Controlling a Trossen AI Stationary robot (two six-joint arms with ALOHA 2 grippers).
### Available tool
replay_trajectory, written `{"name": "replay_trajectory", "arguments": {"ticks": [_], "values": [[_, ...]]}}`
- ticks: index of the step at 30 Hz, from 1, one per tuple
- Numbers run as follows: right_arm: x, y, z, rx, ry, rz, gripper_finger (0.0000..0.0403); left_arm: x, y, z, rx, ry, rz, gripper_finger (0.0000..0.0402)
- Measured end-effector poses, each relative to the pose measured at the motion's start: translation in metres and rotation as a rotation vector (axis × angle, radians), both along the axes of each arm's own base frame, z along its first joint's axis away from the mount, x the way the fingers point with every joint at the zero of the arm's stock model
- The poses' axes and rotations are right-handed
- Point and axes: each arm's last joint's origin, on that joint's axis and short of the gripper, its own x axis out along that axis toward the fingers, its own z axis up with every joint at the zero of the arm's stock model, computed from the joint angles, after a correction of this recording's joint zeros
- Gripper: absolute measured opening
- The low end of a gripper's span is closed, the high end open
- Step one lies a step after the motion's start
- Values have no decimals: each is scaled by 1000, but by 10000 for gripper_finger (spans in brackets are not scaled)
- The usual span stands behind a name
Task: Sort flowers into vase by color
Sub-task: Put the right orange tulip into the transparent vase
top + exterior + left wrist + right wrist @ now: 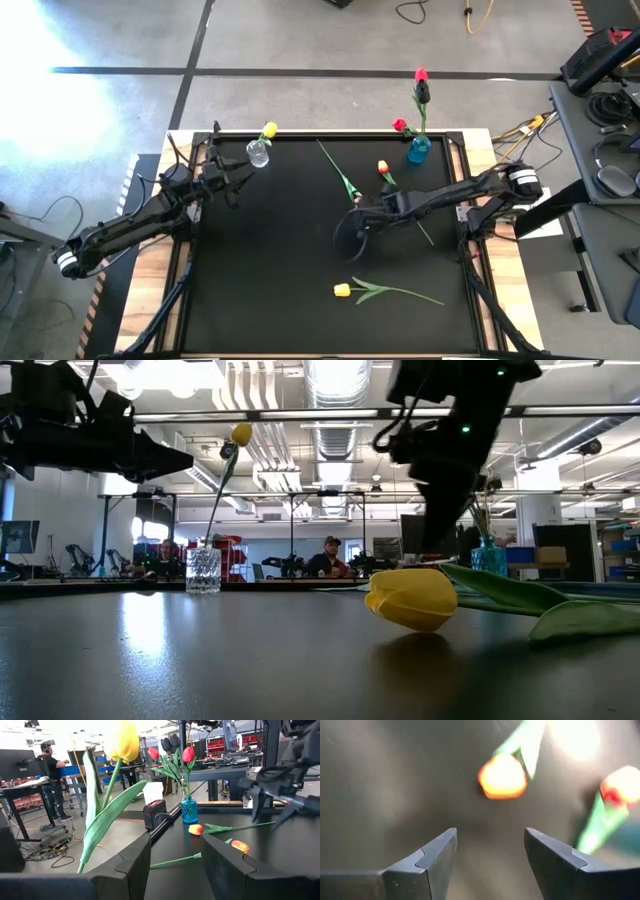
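- Right tool (358,232) hanging over mid-tabletop (260,280), fingers (432,860) spread wide and empty, arm stretched in from the right edge.
- Just beyond it toward the far edge: orange tulips (383,168), two blurred heads (502,776) showing ahead of the fingers; stems running roughly away from the blue vase (419,150), already holding red and pink blooms.
- On the near side: a yellow tulip (343,290) lying flat, head toward the left, stem and leaf trailing right, long axis roughly across the tabletop.
- Both far closer to the right arm than the left.
- Left tool (222,180) beside the clear vase (258,153) with its yellow tulip (121,742), fingers open wide, nothing held.
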Motion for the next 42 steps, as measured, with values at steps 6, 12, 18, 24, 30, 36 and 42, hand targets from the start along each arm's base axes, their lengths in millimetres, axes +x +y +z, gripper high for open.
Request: {"name": "replay_trajectory", "arguments": {"ticks": [6,12,18,24,30,36,42], "values": [[-37,-13,-3,15,77,-188,219,0,0,0,15,5,-1,156],[-62,-40,-14,44,68,-296,195,0,-1,0,11,4,-36,155],[-76,-75,-25,53,16,-361,187,1,-1,0,7,3,-44,154],[-79,-94,-34,43,5,-383,187,1,-1,0,-1,7,-44,154],[-79,-103,-41,79,-18,-389,187,2,0,-2,-22,16,-45,154],[-81,-108,-54,91,10,-413,187,2,0,-2,-25,15,-45,154],[-77,-110,-57,101,-11,-374,177,2,0,-2,-24,14,-45,154]]}}
